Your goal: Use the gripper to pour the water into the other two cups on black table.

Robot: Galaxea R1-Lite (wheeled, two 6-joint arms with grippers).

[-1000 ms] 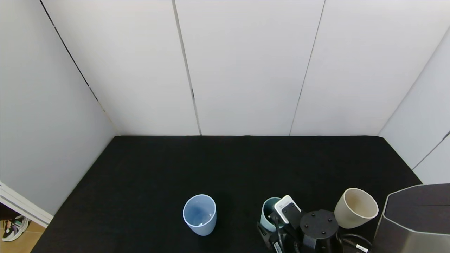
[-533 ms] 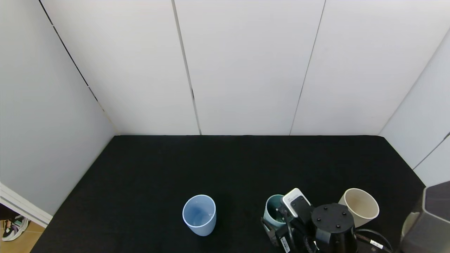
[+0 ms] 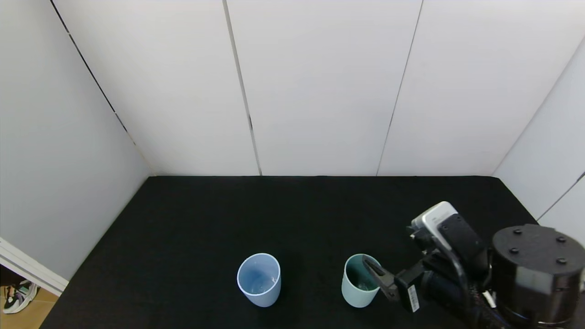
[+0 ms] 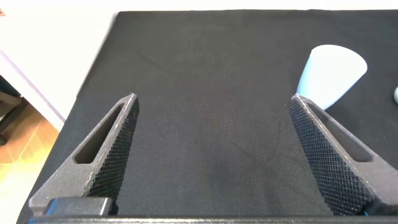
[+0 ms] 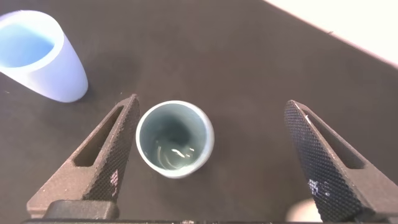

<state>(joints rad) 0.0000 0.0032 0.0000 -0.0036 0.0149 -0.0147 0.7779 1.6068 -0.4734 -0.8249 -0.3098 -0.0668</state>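
The right gripper's [image 5: 208, 162] two black, cross-hatched fingers [image 5: 102, 155] stand spread wide with nothing between their pads; in the right wrist view they rise from the lower corners of the frame, and the small teal-green cup [image 5: 175, 138] stands upright on the black table [image 5: 261, 74] in the gap, close beside one finger but not touching it, well apart from the other. Faint glints of water [image 5: 176, 153] show at that cup's bottom. In the head view the right gripper [image 3: 393, 256] fills the lower right of the frame: a round black wrist with bolt heads at the far right edge, cables and a white-and-black boxy part reaching up and left from it, and one dark finger [image 3: 377, 274] angled toward the teal-green cup [image 3: 360, 280], its tip at the cup's rim. The light blue cup [image 3: 259, 279] stands upright at lower centre of that view, well left of the teal one, with small glints inside. The cream-beige cup cannot be made out there. The left gripper [image 4: 211, 155] hangs idle over bare black table [image 4: 205, 68], its fingers [image 4: 112, 146] likewise wide apart and empty; the light blue cup [image 4: 329, 76] shows at the upper right of its wrist view, beyond one fingertip.
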